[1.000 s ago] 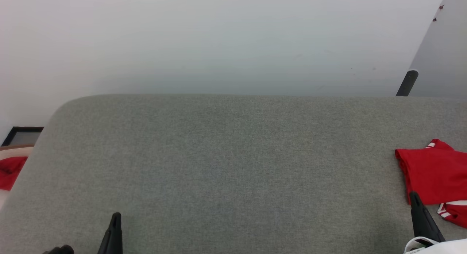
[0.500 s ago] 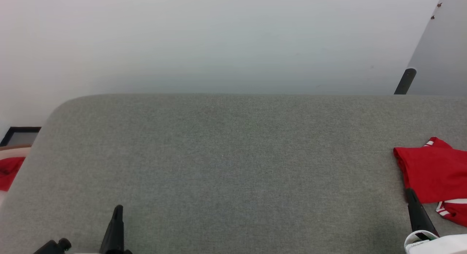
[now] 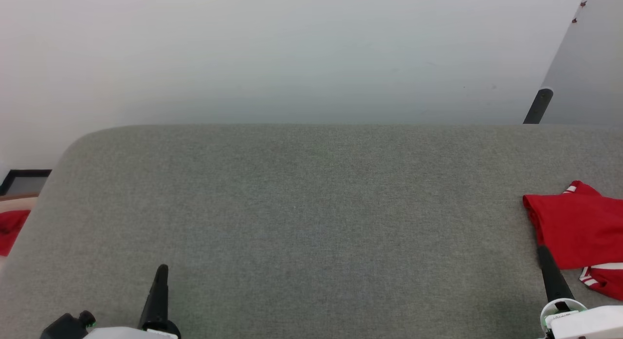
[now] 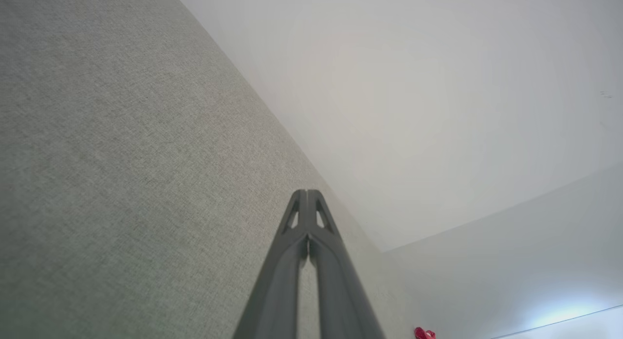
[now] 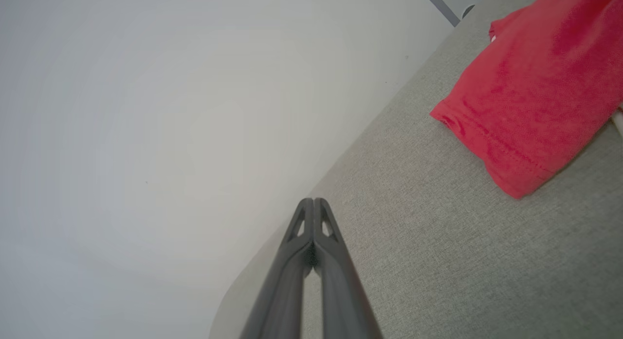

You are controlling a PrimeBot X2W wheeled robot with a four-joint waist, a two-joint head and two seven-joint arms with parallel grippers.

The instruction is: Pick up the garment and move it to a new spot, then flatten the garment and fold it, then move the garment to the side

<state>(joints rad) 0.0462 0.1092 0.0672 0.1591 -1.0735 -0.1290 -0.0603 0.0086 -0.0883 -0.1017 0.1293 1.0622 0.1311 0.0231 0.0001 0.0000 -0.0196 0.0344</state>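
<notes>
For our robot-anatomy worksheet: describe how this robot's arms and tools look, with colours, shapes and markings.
The left tool and right tool match: two long, dark grey fingers tapering to a narrow tip, with small triangular cut-outs near the ends. Behind each sits a white wrist housing; the left one carries a black knob. No markings are legible.

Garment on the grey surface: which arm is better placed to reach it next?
Probably right: the right gripper, shut, sits beside the garment, while the left gripper is far across the grey surface.
</notes>
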